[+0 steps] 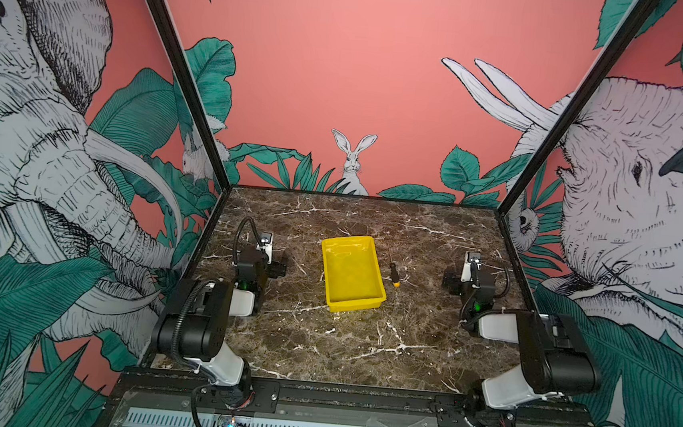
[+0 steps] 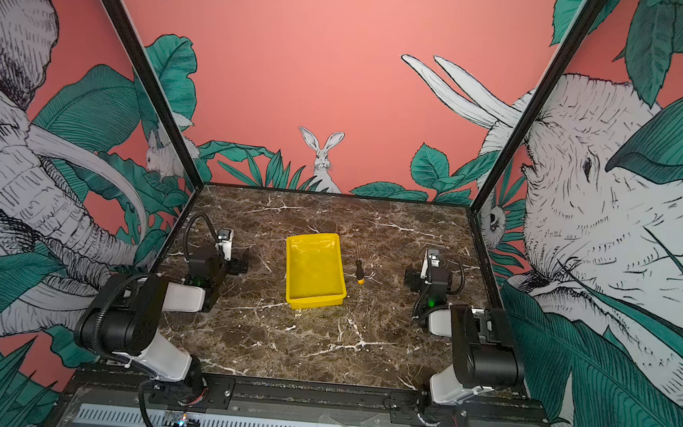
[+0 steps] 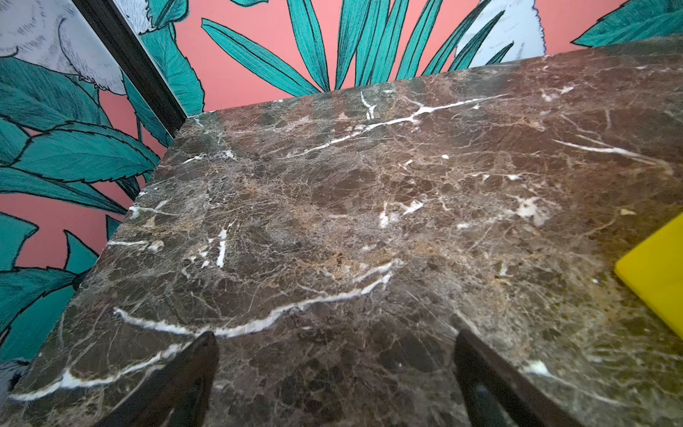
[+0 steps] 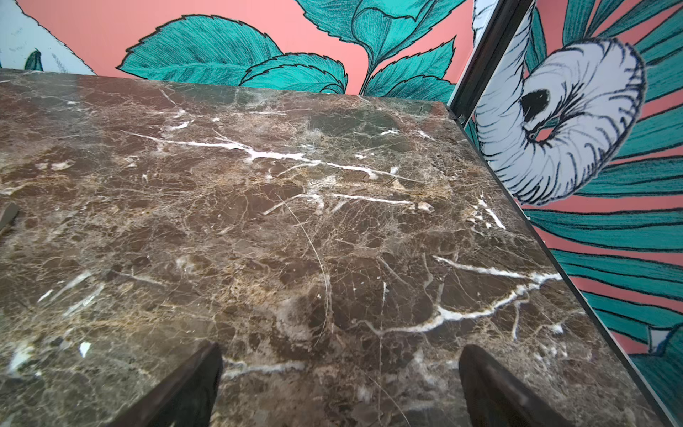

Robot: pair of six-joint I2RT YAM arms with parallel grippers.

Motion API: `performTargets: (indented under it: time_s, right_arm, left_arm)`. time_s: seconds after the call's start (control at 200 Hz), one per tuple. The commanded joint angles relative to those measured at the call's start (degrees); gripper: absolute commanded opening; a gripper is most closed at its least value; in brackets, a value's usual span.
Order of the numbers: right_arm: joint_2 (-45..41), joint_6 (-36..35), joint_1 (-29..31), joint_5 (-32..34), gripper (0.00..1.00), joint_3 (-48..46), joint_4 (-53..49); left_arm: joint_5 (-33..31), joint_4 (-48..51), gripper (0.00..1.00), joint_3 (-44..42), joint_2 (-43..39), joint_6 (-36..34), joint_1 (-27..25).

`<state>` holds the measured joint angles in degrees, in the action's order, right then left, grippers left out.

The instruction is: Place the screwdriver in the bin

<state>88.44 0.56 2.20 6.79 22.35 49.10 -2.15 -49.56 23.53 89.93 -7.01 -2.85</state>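
The yellow bin (image 1: 354, 274) (image 2: 314, 271) lies empty at the middle of the marble table in both top views. The screwdriver (image 1: 394, 268) (image 2: 359, 268) rests flat on the table just right of the bin, thin shaft toward the back wall and yellow end cap toward the front. My left gripper (image 1: 266, 245) (image 3: 334, 338) hovers low to the left of the bin, open, with only marble between its fingers. One corner of the bin (image 3: 658, 281) shows in the left wrist view. My right gripper (image 1: 471, 261) (image 4: 340, 351) sits right of the screwdriver, open and holding nothing.
The dark marble tabletop (image 1: 341, 348) is boxed in by printed walls on the left, right and back, with black frame posts (image 1: 544, 155) at the back corners. Both arm bases are mounted on the front rail (image 1: 358, 399).
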Motion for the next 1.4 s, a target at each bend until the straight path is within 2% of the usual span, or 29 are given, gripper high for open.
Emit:
performTargets:
  time_s: [0.0, 0.42, 0.605, 0.701, 0.781, 1.111, 1.236, 1.281, 1.351, 1.396]
  right_arm:
    - [0.3, -0.6, -0.2, -0.1, 0.99, 0.1, 3.0]
    - [0.2, -0.7, -0.2, -0.4, 0.99, -0.5, 4.2]
    - [0.5, -2.0, -0.2, -4.2, 0.99, -6.9, 15.9]
    - [1.3, -2.0, -0.2, -4.0, 0.99, -9.9, 22.7]
    - [1.5, -1.9, -0.2, -3.5, 0.99, -10.5, 24.2]
    - [0.9, -1.9, -0.2, -3.8, 0.99, -9.1, 21.0]
    - [0.5, -1.2, -0.2, -2.1, 0.99, -6.2, 15.3]
    - [0.3, -0.4, -0.2, 0.3, 0.99, -4.6, 12.3]
    - [0.0, 2.9, -0.2, 9.1, 0.99, -1.8, 6.3]
    - [-0.1, 2.3, 0.0, 7.9, 0.99, -2.0, 5.9]
  left_arm:
    - [0.1, 0.4, 1.0, 0.4, -1.1, 0.1, 0.1]
    - [0.1, 0.4, 1.0, 0.4, -1.0, 0.1, 0.2]
    - [0.1, 0.4, 1.0, 0.4, -1.0, 0.1, 0.1]
    - [0.1, 0.4, 1.0, 0.5, -1.0, 0.1, 0.2]
    - [0.2, 0.4, 1.0, 0.5, -0.9, 0.1, 0.2]
    - [0.1, 0.4, 1.0, 0.5, -0.9, 0.1, 0.2]
    - [0.2, 0.3, 1.0, 0.4, -0.9, 0.2, 0.2]
    - [-0.9, 0.2, 1.0, 0.3, -0.9, 0.6, 0.2]
    - [-1.8, -0.3, 1.0, 0.1, -1.0, 1.1, 0.3]
    - [-1.8, -0.2, 1.0, 0.1, -1.0, 1.1, 0.3]
